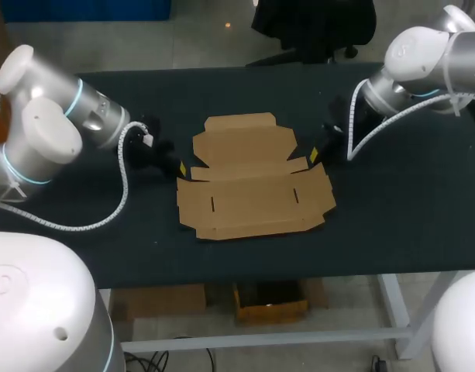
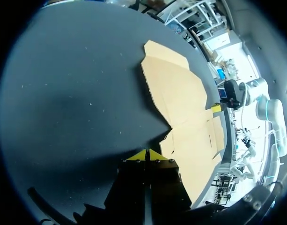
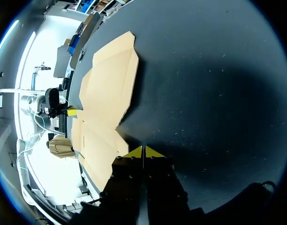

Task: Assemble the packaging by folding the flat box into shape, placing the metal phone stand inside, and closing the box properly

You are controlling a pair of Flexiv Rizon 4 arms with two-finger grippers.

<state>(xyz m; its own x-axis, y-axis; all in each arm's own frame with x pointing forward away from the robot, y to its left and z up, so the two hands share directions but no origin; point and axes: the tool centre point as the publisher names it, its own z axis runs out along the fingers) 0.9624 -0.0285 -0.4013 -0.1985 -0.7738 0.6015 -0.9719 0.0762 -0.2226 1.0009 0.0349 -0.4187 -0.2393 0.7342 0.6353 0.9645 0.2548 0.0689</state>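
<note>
A flat brown cardboard box blank [image 1: 252, 188] lies unfolded in the middle of the dark table [image 1: 400, 217]. My left gripper [image 1: 182, 167] sits shut and empty just off the blank's left edge, near its notch. In the left wrist view the yellow tips [image 2: 146, 154] meet beside the cardboard [image 2: 180, 93]. My right gripper [image 1: 314, 154] is shut and empty at the blank's right edge, by the upper right flap. The right wrist view shows its tips [image 3: 143, 152] together next to the cardboard [image 3: 108, 89]. No metal phone stand is visible in any view.
White cables loop from both arms over the table, one at the left [image 1: 127, 182] and one at the right [image 1: 392, 120]. Cardboard boxes [image 1: 268, 301] lie on the floor under the table's front edge.
</note>
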